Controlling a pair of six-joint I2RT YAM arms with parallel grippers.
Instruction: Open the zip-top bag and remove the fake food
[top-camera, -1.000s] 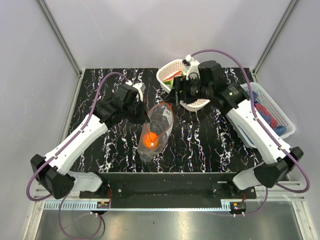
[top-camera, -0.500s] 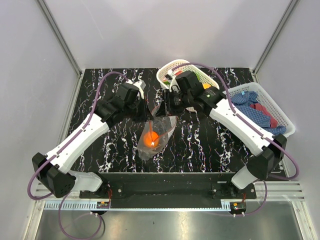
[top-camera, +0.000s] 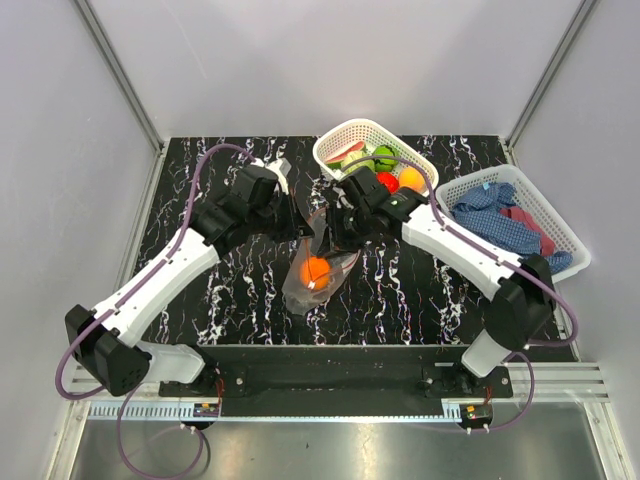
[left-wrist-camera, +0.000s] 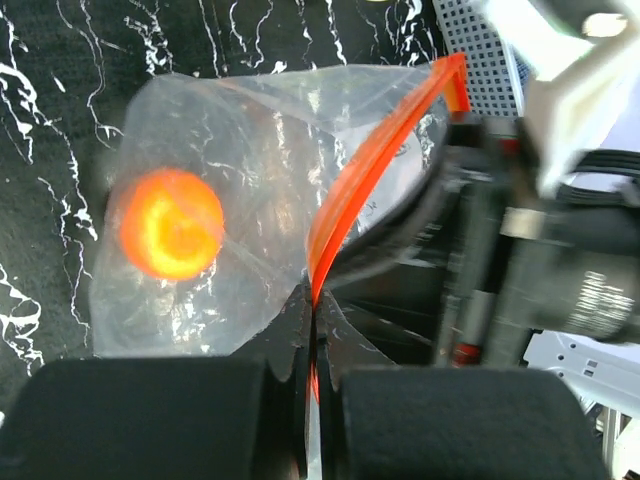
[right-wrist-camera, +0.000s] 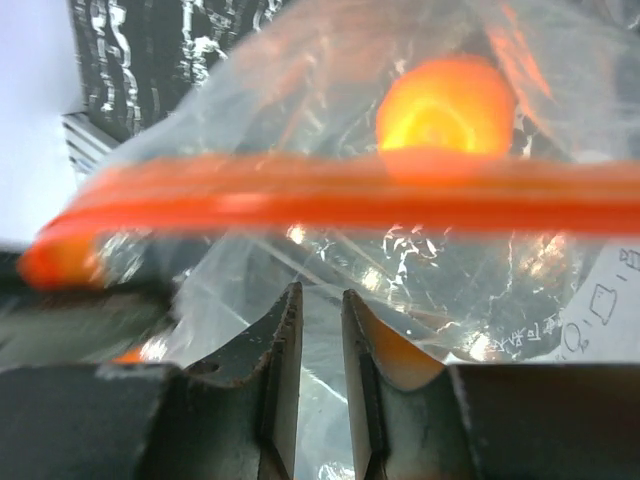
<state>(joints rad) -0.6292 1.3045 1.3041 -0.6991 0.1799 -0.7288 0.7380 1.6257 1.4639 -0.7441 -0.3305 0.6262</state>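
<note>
Toward the table's (top-camera: 420, 290) near edge, the zip-top bag (top-camera: 318, 262) holds one orange ball (top-camera: 316, 271). The left gripper (left-wrist-camera: 312, 322) is clenched on the zip strip (left-wrist-camera: 370, 165), keeping the mouth raised. The right gripper (right-wrist-camera: 320, 300) has its jaws nearly together at the film, and I cannot tell whether it is grasping. Farther off, a white basket (top-camera: 335, 140) collects toy produce (top-camera: 385, 170).

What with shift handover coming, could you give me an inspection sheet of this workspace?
Surface: black marbled table.
Job's things: zip-top bag, mouth looks parted, orange ball inside; other toy produce in white basket.
Clutter: second basket holding blue and red cloths.
Grippers: left gripper shut on the bag's zip strip; right gripper at the bag, jaws narrow, hold unclear.
Cables: purple cables loop along both arms.
Surroundings: grey walls, metal frame posts.
</note>
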